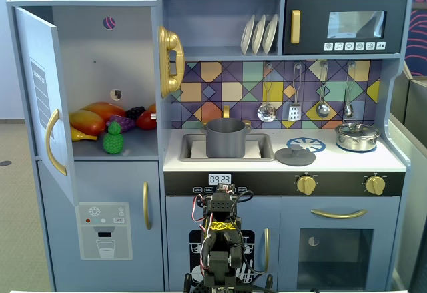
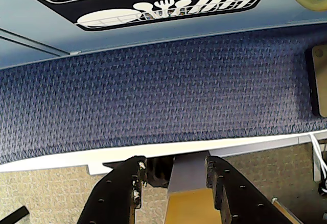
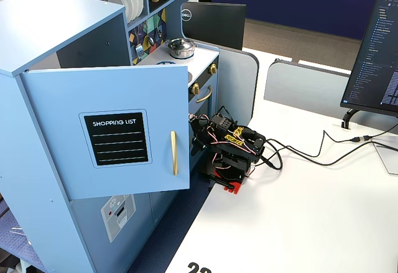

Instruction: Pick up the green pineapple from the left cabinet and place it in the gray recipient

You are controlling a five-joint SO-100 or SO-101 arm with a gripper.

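Note:
The green pineapple (image 1: 113, 138) stands upright at the front of the shelf in the left cabinet (image 1: 93, 53), whose door (image 1: 41, 99) is swung open. The gray recipient (image 1: 225, 138) sits in the sink at the counter's middle. My arm (image 1: 220, 239) is folded low in front of the kitchen's lower doors, far below both; it also shows on the white table in a fixed view (image 3: 231, 148). In the wrist view my gripper (image 2: 176, 167) points down at the table edge and blue carpet, jaws apart with nothing between them.
Orange and yellow fruits (image 1: 93, 118), purple grapes (image 1: 128, 117) and a red fruit (image 1: 147, 120) lie behind the pineapple. A flat gray lid (image 1: 295, 153) and a silver lidded pot (image 1: 357, 136) sit right of the sink. The open door (image 3: 112, 130) juts beside the arm; cables (image 3: 311, 155) trail toward a monitor (image 3: 373, 49).

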